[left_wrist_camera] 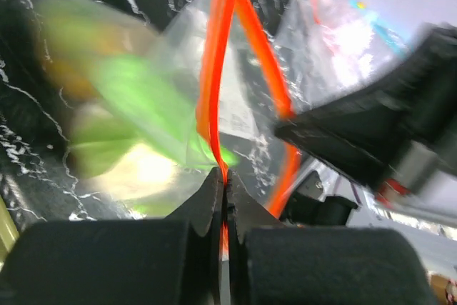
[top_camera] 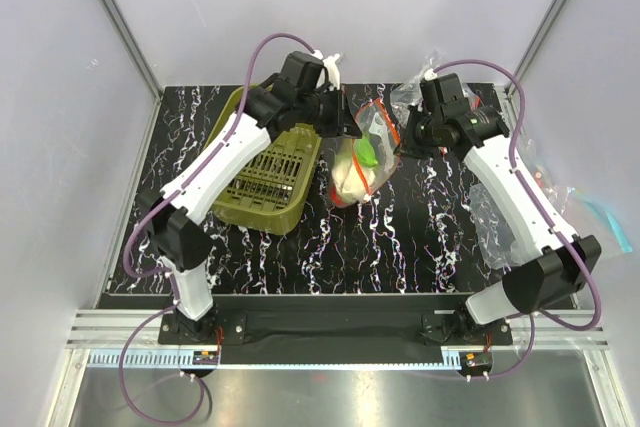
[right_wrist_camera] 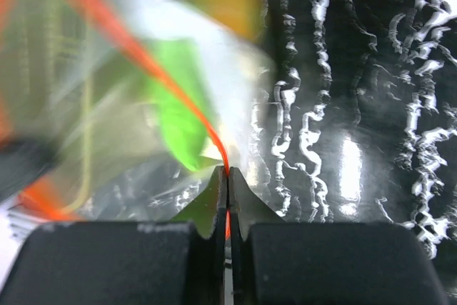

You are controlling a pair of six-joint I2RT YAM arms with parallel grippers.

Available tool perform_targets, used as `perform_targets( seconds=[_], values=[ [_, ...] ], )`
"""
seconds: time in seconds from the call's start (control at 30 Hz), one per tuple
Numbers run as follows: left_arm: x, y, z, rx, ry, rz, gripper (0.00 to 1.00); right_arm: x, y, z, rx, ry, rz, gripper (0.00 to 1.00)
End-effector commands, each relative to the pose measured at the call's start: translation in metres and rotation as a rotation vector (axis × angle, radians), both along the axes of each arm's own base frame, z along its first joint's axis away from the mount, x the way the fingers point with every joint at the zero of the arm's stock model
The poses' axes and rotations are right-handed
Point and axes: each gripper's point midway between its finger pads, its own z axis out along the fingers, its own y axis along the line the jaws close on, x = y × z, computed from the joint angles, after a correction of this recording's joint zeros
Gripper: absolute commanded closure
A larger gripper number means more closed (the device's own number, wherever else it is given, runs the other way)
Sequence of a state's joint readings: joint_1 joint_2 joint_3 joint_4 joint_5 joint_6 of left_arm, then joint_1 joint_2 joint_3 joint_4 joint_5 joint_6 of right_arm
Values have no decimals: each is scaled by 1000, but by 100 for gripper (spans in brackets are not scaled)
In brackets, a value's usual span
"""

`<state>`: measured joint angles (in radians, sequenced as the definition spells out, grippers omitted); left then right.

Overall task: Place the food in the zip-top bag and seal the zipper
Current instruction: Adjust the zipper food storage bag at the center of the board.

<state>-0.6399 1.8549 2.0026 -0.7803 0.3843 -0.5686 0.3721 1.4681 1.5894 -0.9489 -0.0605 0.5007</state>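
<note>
The clear zip-top bag (top_camera: 362,152) hangs between my two grippers above the middle of the table, with green leafy pieces (top_camera: 367,153), a pale piece and a red bit inside. My left gripper (top_camera: 347,125) is shut on the red zipper (left_wrist_camera: 214,91) partway along one side of the mouth; the strip runs up from its closed jaws and meets the other side's band at the corner, and the mouth gapes between them. My right gripper (top_camera: 402,139) is shut on the zipper's other side (right_wrist_camera: 143,62), with green food (right_wrist_camera: 178,116) behind the plastic. The other gripper's black body (left_wrist_camera: 371,133) shows in the left wrist view.
The olive-green slotted basket (top_camera: 268,172) stands left of the bag, under my left arm. Crumpled clear plastic bags (top_camera: 500,217) lie along the right side, one with a light-blue strip (top_camera: 608,217). The table is black marble-patterned (top_camera: 400,247), with walls close on both sides.
</note>
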Motion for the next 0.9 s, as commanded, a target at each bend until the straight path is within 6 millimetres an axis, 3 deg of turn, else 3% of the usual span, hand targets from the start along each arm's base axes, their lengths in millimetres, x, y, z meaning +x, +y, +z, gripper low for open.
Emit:
perform_targets(
  seconds=[0.0,0.03,0.1,0.13,0.2,0.37,0.47,0.53,0.67,0.77,0.87],
  values=[
    [-30,-9,33,-130,-26,-106,100,-1,-24,6,-118,3,-91,100],
    [-32,-9,19,-119,-6,-105,100,-3,-31,13,-142,-14,-106,100],
    [-38,-2,19,-126,-17,-98,100,-7,-46,29,-184,-44,-152,100],
    [-42,1,14,-123,-11,-97,100,-7,-48,43,-176,-74,-168,100],
    [-45,2,12,-117,-7,-103,100,-14,-45,46,-162,-55,-167,100],
    [-51,2,14,-98,-7,-112,100,-35,11,23,-103,1,-100,100],
    [-51,2,19,-108,-14,-106,100,-40,32,19,-66,15,-71,100],
    [-51,2,19,-103,-9,-104,100,-42,34,25,-46,3,-62,100],
    [-52,-1,4,-85,29,-126,100,-48,34,30,-27,-39,-13,87],
    [-51,0,-10,-50,17,-141,99,-57,31,17,-38,-38,30,80],
    [-48,7,-13,-16,-13,-109,99,-62,37,16,-12,-45,89,65]
  ],
)
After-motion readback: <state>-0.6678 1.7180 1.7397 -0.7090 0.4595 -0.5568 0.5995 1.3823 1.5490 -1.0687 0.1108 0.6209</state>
